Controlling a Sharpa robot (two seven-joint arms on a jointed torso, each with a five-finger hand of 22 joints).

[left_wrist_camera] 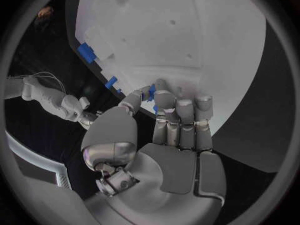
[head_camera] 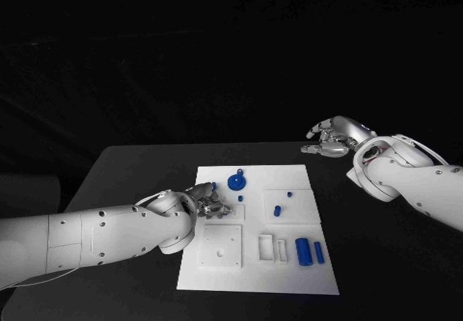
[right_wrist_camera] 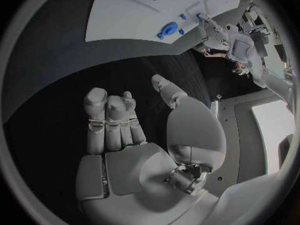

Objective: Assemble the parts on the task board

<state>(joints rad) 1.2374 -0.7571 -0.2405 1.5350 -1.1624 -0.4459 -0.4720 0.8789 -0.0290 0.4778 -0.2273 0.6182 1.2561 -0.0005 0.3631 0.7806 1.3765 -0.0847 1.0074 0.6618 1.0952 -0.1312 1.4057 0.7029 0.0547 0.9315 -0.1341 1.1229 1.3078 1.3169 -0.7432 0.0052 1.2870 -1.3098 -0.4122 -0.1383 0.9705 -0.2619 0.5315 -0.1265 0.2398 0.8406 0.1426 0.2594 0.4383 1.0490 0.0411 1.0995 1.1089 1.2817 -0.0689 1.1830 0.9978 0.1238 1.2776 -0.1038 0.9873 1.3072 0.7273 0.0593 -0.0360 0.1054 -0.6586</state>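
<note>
On the black table [head_camera: 126, 167] in the head view, you see the task board [head_camera: 290, 184] lying flat at centre, with your left hand [head_camera: 205, 202] held over its left part, fingers bent down beside a small blue peg [head_camera: 240, 198]; a round blue part [head_camera: 235, 181], a blue part [head_camera: 276, 211] and two blue bars [head_camera: 308, 251] lie on the board. Your right hand [head_camera: 333, 139] hangs well apart beyond the board's far right corner, fingers curled, nothing in them. In the left wrist view, your fingers [left_wrist_camera: 182, 112] lie close together over the board [left_wrist_camera: 162, 40], a blue piece [left_wrist_camera: 152, 91] at their tips; whether they grip it you cannot tell. In the right wrist view, your hand [right_wrist_camera: 134, 135] is loosely curled and empty over the table.
</note>
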